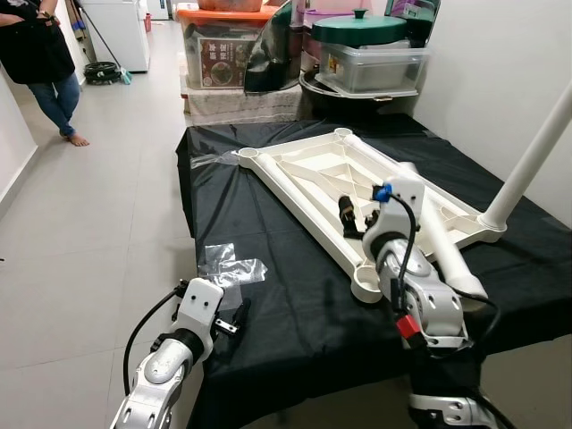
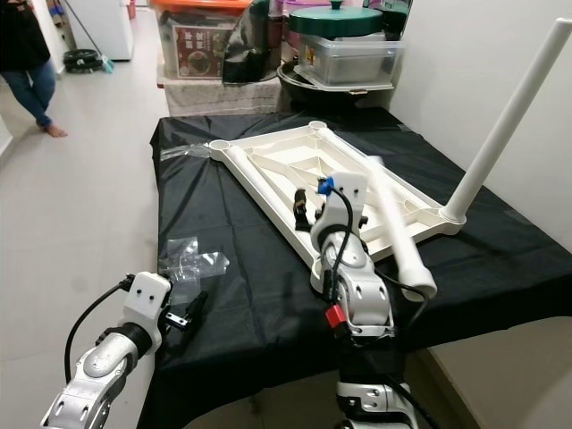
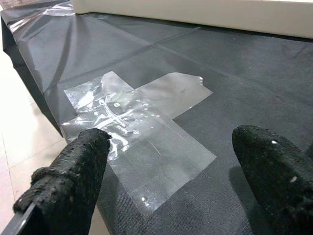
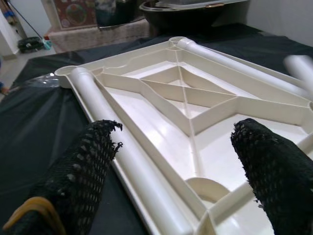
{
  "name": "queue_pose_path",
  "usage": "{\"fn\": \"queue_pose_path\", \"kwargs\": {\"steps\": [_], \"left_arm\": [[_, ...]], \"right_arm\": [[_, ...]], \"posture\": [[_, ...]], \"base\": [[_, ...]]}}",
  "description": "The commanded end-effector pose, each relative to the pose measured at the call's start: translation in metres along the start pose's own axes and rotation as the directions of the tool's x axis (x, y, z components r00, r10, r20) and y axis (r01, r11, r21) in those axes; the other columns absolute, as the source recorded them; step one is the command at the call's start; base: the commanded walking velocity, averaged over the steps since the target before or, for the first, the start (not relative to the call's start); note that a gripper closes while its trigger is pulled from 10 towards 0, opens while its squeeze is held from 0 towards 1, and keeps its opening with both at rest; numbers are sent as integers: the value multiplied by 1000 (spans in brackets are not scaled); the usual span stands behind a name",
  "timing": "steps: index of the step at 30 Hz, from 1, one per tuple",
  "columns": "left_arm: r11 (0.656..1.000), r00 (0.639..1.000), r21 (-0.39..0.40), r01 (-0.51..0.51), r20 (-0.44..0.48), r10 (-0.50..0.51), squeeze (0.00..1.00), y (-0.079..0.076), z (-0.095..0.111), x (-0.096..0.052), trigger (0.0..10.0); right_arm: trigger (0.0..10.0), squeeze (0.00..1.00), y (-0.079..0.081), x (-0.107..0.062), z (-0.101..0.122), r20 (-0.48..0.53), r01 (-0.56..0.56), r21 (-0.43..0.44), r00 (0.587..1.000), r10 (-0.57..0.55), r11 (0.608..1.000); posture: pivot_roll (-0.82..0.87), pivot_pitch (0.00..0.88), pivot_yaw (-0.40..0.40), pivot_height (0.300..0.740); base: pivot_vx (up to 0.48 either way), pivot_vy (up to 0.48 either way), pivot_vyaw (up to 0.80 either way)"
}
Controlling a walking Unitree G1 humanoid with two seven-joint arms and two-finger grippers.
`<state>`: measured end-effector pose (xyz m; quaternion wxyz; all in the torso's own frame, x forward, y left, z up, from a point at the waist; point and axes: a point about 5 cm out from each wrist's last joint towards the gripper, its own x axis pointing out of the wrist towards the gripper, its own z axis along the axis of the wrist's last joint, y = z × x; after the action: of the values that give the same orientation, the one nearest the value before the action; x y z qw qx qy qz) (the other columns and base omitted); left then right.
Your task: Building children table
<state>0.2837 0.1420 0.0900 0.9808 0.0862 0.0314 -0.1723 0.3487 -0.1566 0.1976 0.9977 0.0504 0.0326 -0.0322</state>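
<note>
A cream tabletop (image 1: 332, 179) lies upside down on a black cloth (image 1: 268, 295) in the middle of the scene, ribs facing up. One white leg (image 1: 533, 152) stands upright in its right corner socket, and another leg (image 1: 442, 241) lies loose across the frame. The right gripper (image 4: 176, 161) hovers over the tabletop's near edge, fingers spread wide and empty. The left gripper (image 3: 171, 161) sits at the cloth's near left edge, fingers apart, just above strips of clear tape. A person (image 1: 40, 54) stands far left.
</note>
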Motion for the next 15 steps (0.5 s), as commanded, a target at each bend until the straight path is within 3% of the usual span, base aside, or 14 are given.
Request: {"fn": "queue_pose_path", "kwargs": {"steps": [1,2,3,4,12,15], "left_arm": [[1000,1000,13,0,-13,0,0,2,-3,-2,10000],[1000,1000,13,0,-13,0,0,2,-3,-2,10000],[1000,1000,13,0,-13,0,0,2,-2,-1,10000],[1000,1000,18,1,-11,-1,0,2,-1,-1,10000],[1000,1000,20,-5,-2,5,0,5,3,1,10000],[1000,1000,26,-14,3,14,0,4,6,4,10000]], "right_arm": [[0,1000,0,0,1,16,-11,-1,1000,11,1000],[0,1000,0,0,1,16,-11,-1,1000,11,1000],[0,35,1,1,0,-4,-28,-8,1000,28,1000],[10000,0,5,1,-2,-26,-74,34,997,75,997],[10000,0,17,-6,0,14,-200,51,980,199,979],[10000,0,26,-16,-4,57,-260,32,965,258,965]], "posture": [[17,0,-77,740],[17,0,-77,740],[17,0,-76,740],[21,0,-72,740],[23,0,-68,740],[26,0,-65,740]], "base": [[0,0,0],[0,0,0],[0,0,0],[0,0,0],[0,0,0],[0,-80,0]]}}
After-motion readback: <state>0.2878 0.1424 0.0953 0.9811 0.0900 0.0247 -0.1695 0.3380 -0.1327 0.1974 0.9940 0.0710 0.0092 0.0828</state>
